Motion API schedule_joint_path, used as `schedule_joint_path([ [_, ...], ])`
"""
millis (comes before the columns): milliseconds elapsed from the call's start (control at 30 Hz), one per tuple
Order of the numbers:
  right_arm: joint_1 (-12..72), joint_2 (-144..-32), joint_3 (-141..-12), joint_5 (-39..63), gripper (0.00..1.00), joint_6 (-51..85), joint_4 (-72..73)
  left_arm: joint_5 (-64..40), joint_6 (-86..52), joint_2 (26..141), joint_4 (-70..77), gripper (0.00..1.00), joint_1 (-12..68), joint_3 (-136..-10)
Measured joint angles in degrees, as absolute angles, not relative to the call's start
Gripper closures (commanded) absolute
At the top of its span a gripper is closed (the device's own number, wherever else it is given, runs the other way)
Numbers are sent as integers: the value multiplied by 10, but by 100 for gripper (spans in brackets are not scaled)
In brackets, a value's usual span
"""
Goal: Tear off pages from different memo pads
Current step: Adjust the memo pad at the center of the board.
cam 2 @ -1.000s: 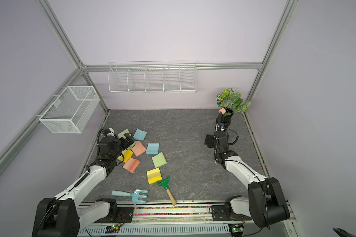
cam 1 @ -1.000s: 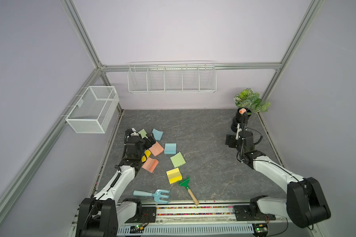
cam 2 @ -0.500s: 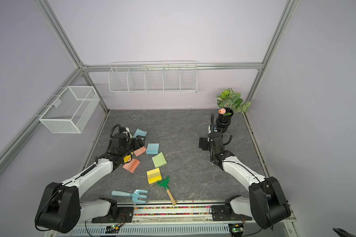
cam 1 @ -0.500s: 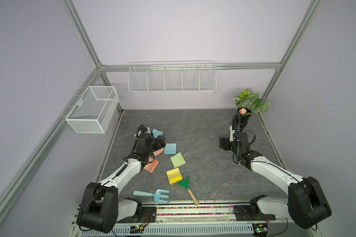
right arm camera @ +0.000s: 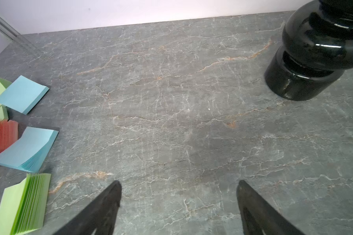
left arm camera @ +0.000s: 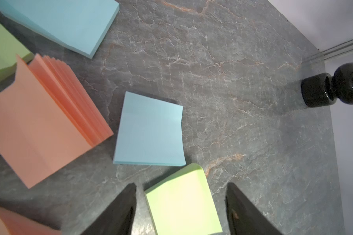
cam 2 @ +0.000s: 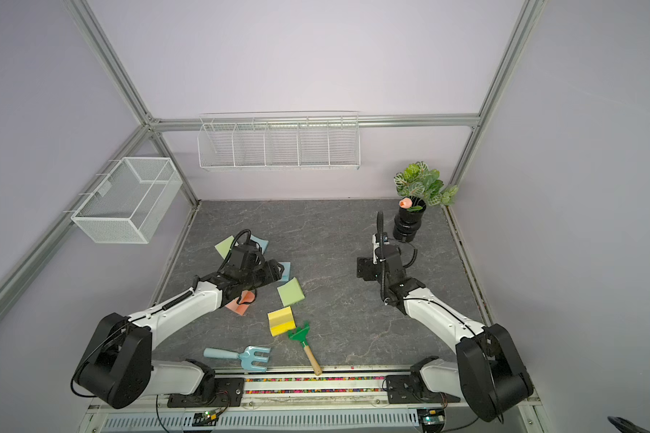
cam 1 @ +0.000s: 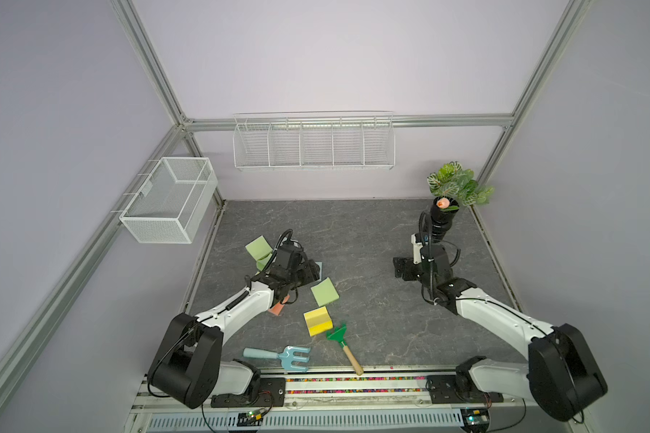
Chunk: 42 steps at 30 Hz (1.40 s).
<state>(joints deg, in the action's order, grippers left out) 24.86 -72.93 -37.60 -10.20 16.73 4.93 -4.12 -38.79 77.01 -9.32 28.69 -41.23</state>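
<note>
The memo pads (cam 1: 318, 321) lie bunched by the left arm, and I can't pick out a torn page for certain, so the tearing looks mostly ahead. The left gripper (left arm camera: 181, 184) is in the air short of a green pad (left arm camera: 183, 207), jaws apart. The right gripper (right arm camera: 179, 181) hangs wide near the black vase (cam 1: 443, 217), which holds a plant (cam 1: 458, 183). The mesh basket (cam 1: 166, 202) and wall rack (cam 1: 312, 142) look empty.

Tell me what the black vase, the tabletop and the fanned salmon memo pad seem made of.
Black vase: likely glazed ceramic or glass, glossy, given its sharp white highlights. Tabletop: grey stone or stone-look laminate, matte, with pale and rusty veins. Fanned salmon memo pad: matte paper, its splayed sheet edges showing.
</note>
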Motion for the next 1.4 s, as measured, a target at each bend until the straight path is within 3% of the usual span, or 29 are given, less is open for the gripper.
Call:
schedule_joint_path([
  [300,277,-750,-392,-89,11,167,39,-57,-444,774,-76,33,313,-350],
  [733,290,-760,-396,-81,11,165,36,-61,-455,824,-30,47,323,-337],
  [1100,290,-760,-397,-81,11,165,37,-69,-443,863,23,48,328,-343],
  [1400,294,-760,-396,-62,5,165,54,-74,-432,914,46,49,359,-384],
])
